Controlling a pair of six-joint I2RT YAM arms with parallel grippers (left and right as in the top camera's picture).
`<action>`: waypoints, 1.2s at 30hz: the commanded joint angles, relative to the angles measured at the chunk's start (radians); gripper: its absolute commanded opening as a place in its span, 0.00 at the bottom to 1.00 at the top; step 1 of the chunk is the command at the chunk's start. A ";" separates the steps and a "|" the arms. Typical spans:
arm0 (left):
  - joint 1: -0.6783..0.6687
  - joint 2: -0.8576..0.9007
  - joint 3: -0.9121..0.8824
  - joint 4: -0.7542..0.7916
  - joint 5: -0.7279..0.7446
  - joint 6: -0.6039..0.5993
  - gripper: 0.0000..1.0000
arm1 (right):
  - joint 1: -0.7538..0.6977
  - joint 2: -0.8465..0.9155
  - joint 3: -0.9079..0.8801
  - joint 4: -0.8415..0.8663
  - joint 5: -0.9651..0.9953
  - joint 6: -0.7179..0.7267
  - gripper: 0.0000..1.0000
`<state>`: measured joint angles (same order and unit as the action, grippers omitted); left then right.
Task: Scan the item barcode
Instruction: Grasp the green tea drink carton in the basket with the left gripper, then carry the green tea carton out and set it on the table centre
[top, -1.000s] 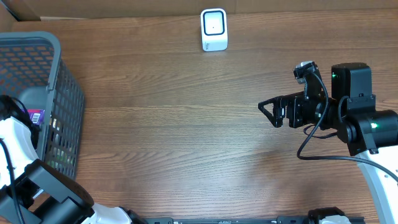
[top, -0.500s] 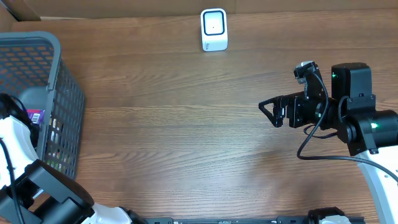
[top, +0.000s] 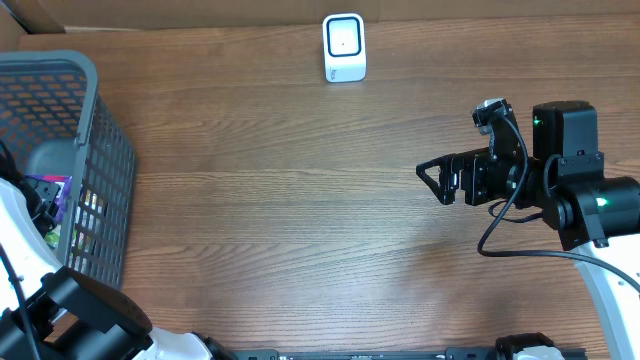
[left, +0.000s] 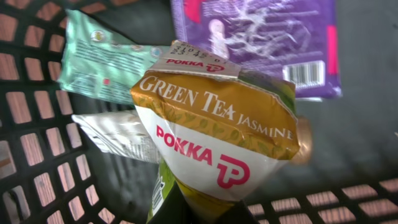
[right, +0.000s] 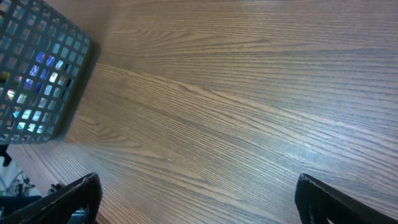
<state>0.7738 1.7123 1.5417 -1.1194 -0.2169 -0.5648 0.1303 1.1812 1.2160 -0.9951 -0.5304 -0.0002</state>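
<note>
A brown, wood-grained desk (top: 280, 210) is shown, with the grain run from left to right. At its left edge a grey mesh basket (top: 105, 150) is set directly on the wood. Near the far edge, about midway across, a small white scanner (top: 344, 47) is stood upright, well apart from the basket.

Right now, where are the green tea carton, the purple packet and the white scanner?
green tea carton (left: 199, 155), left wrist view, white front.
purple packet (left: 267, 31), left wrist view, printed face.
white scanner (top: 344, 45), overhead view, its front.
</note>
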 joint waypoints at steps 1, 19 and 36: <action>-0.021 -0.040 0.110 -0.013 0.037 0.072 0.04 | -0.006 -0.005 0.029 0.004 0.017 -0.008 1.00; -0.503 -0.236 0.552 -0.095 0.042 0.284 0.04 | -0.006 -0.005 0.029 0.003 0.017 -0.008 1.00; -1.122 -0.043 0.118 0.000 0.118 -0.130 0.04 | -0.006 -0.005 0.029 -0.021 0.017 -0.007 1.00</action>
<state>-0.2886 1.6302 1.7336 -1.1717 -0.1360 -0.5888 0.1307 1.1812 1.2160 -1.0153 -0.5159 -0.0002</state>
